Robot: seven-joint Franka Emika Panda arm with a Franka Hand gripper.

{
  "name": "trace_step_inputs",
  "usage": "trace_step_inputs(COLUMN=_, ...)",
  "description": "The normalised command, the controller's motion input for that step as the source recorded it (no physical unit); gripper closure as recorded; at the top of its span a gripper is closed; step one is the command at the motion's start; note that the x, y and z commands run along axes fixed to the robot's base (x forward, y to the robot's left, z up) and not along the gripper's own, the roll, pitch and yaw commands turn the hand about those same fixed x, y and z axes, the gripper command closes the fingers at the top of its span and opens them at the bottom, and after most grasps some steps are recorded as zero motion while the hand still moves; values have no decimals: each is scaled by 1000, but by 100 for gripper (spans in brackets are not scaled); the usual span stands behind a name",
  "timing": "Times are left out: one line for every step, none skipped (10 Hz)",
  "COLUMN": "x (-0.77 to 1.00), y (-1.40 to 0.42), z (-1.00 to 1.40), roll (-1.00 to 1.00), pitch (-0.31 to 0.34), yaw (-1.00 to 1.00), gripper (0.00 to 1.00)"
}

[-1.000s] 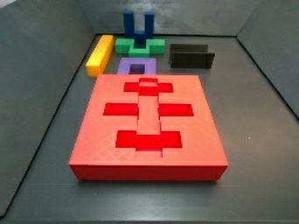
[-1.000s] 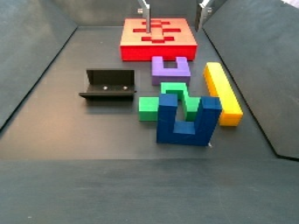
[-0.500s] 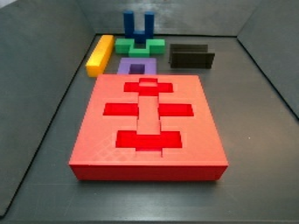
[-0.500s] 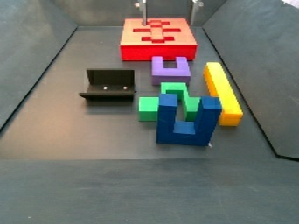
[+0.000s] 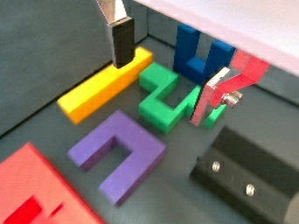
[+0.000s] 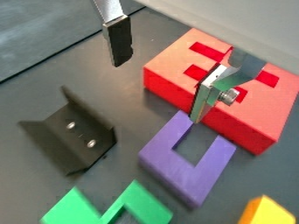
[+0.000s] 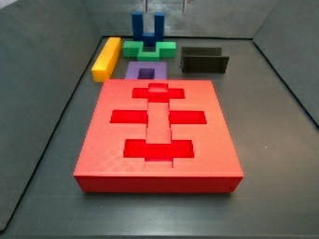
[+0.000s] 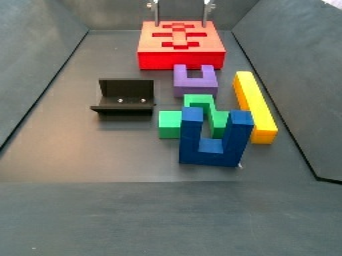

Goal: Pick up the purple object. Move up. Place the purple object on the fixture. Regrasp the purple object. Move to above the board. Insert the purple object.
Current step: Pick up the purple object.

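Note:
The purple object [image 8: 197,78] is a U-shaped block lying flat on the floor between the red board [image 8: 182,42] and the green block [image 8: 185,112]; both wrist views show it [image 5: 117,153] [image 6: 187,162]. My gripper [image 8: 182,10] hangs high over the floor between the purple object and the dark fixture, at the frame's top edge. It is open, with nothing between its fingers [image 5: 121,39], in both wrist views [image 5: 170,74] [image 6: 166,70]. The dark fixture [image 8: 123,98] [image 7: 204,61] stands apart beside the purple object. The board [image 7: 159,126] shows its cross-shaped cutouts.
A yellow bar [image 8: 254,105] lies along the purple object's other side. A tall blue two-pronged piece [image 8: 214,135] stands upright against the green block [image 5: 170,98]. Sloped grey walls [image 8: 54,80] enclose the floor.
In a side view my gripper's fingers have shifted a little to the left along the top edge. The blocks, board and fixture have not moved.

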Motion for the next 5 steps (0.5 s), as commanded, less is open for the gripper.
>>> trace_step_inputs(x=0, y=-643, z=-277, roll=0, pitch=-16, yaw=106, gripper=0)
trace_step_inputs(x=0, y=-717, z=-251, roll=41, pitch=0, yaw=251, gripper=0)
trace_step_inputs(x=0, y=-671, z=-243, roll=184, pitch=0, yaw=197, gripper=0)
trace_step_inputs(x=0, y=-543, z=-209, roll=286, pitch=21, yaw=120, gripper=0)
trace_step_inputs(x=0, y=-343, z=-263, roll=334, pitch=53, yaw=274, gripper=0)
